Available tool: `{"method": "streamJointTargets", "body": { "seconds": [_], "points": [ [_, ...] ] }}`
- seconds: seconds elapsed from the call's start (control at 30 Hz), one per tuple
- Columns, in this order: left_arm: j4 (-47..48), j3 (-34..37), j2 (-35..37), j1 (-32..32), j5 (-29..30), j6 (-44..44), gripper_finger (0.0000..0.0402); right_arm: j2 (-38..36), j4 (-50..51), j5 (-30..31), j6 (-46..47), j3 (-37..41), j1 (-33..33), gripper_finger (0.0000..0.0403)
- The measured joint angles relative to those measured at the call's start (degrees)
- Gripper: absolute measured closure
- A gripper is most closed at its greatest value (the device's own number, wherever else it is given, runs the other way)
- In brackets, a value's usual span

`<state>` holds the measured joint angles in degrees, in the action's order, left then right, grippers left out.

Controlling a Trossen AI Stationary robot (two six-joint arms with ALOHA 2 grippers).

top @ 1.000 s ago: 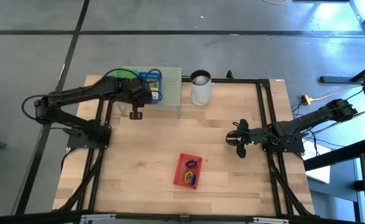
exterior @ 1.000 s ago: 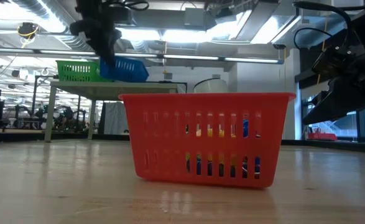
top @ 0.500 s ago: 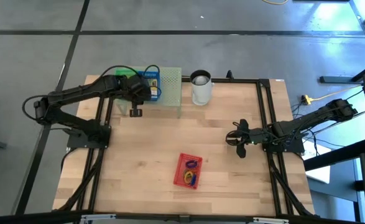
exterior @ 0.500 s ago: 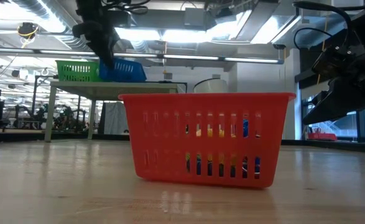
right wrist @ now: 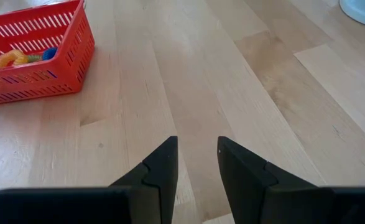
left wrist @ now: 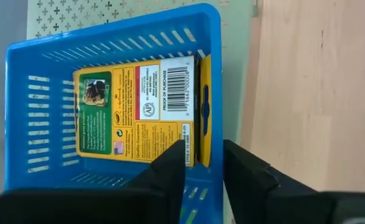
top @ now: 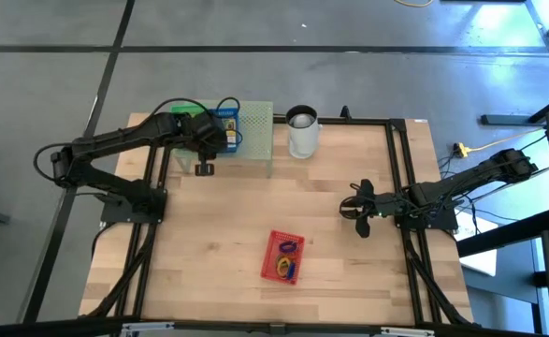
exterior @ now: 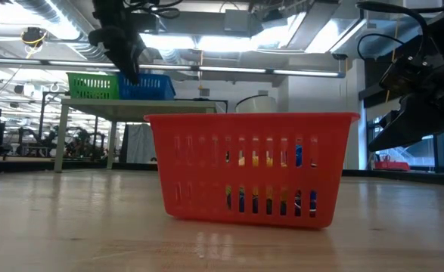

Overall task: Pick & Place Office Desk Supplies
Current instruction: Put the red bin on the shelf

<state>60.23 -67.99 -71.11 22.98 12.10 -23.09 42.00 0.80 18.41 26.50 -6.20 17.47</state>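
Note:
The blue basket (top: 228, 125) stands level on the pale green mesh stand (top: 259, 142) at the table's far left, beside a green basket (exterior: 93, 85). Yellow card packs (left wrist: 138, 106) lie flat inside it. My left gripper (left wrist: 204, 165) is above the blue basket's edge and opening around its wall. A red basket (top: 285, 256) with coloured rubber bands (right wrist: 14, 57) sits on the wood near the front centre. My right gripper (right wrist: 198, 155) hovers open over bare wood at the table's right, touching nothing. My left gripper is letting go of the blue basket at the side wall (left wrist: 210, 134) that faces the bare wood, near a corner. One finger (left wrist: 170, 171) is inside the basket and the other (left wrist: 244, 171) outside, coming from above and pointing down. The basket's bottom rests on the mesh stand.
A white cylindrical cup (top: 302, 131) stands on the table just right of the mesh stand. A black frame (top: 400, 168) runs round the table's sides. Bare wood lies between the stand, the red basket and my right gripper.
My left gripper has carried the blue basket a little toward the green basket and down. The basket hung tilted above the stand a second ago; now it sits level on the stand next to the green basket. My right arm has kept still.

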Motion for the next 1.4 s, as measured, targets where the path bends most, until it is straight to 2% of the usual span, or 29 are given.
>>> {"method": "streamJointTargets", "body": {
  "seconds": [0.43,0.6,0.7,0.83,1.07,1.4],
  "points": [
    [-2.3,-5.4,0.0,-5.4,2.6,2.0,0.0274,0.0,0.0,0.0,0.0,0.0,0.0,0.0289],
    [-10.9,-5.4,-0.3,-10.8,-5.4,9.3,0.0274,0.0,0.0,0.0,0.0,0.0,0.0,0.0289],
    [-15.9,-5.4,-2.0,-16.1,-10.5,12.8,0.0274,0.0,0.0,0.0,0.0,0.0,0.0,0.0289],
    [-21.0,-5.4,-7.1,-25.6,-11.9,13.9,0.0274,0.0,0.0,0.2,0.0,0.0,0.0,0.0289],
    [-30.0,-5.4,-20.2,-39.8,-7.8,13.9,0.0269,0.0,-0.2,0.2,0.0,0.0,0.0,0.0289],
    [-42.6,-5.9,-36.2,-51.1,-0.4,14.4,0.0236,0.0,-0.2,0.2,0.0,0.0,0.0,0.0289]
  ]
}}
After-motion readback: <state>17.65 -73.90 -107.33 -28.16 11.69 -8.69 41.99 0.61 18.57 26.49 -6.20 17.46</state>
